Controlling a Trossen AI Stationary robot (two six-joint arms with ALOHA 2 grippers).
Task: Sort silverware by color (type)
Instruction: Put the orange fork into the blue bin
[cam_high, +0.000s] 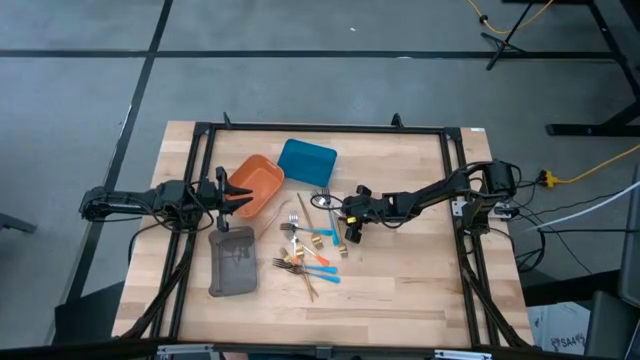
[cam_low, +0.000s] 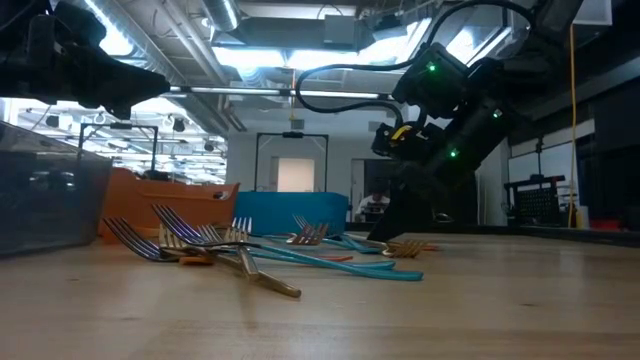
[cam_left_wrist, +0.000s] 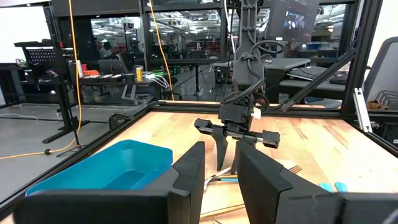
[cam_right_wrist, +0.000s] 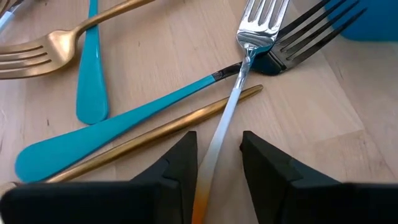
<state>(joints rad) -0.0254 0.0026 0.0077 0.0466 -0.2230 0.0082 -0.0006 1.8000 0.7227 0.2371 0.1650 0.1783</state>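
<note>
Silverware (cam_high: 310, 255) scattered loosely near the middle of the wooden table (cam_high: 400, 290), in front of the orange and blue trays and right of the grey one: small forks and spoons lying criss-crossed, some touching or overlapping. Mixed finishes: teal-blue handles with dark heads, all-gold pieces, and bright silver heads fading into orange handles. Seen close in the right wrist view: a silver fork with an orange-tipped handle (cam_right_wrist: 239, 93) lying across a blue-handled dark fork (cam_right_wrist: 186, 99), a slim gold handle (cam_right_wrist: 161, 134) running alongside, a second blue handle (cam_right_wrist: 92, 68) and a gold fork (cam_right_wrist: 56, 40) nearby. From table height, tines curving upward in a low tangle, blue handles flat on the wood. Right gripper (cam_high: 352, 232) down at the pile's right edge, fingers narrowed either side of the orange-tipped fork's handle; whether actually pinching it, cannot tell. Left gripper (cam_high: 238, 196) hovering over the orange tray (cam_high: 262, 172), fingers (cam_left_wrist: 186, 177) set a narrow gap apart, nothing between them. Blue tray (cam_high: 307, 160) just behind and beside the orange one, grey tray (cam_high: 232, 265) at the table's left front, apart from the cutlery.
</note>
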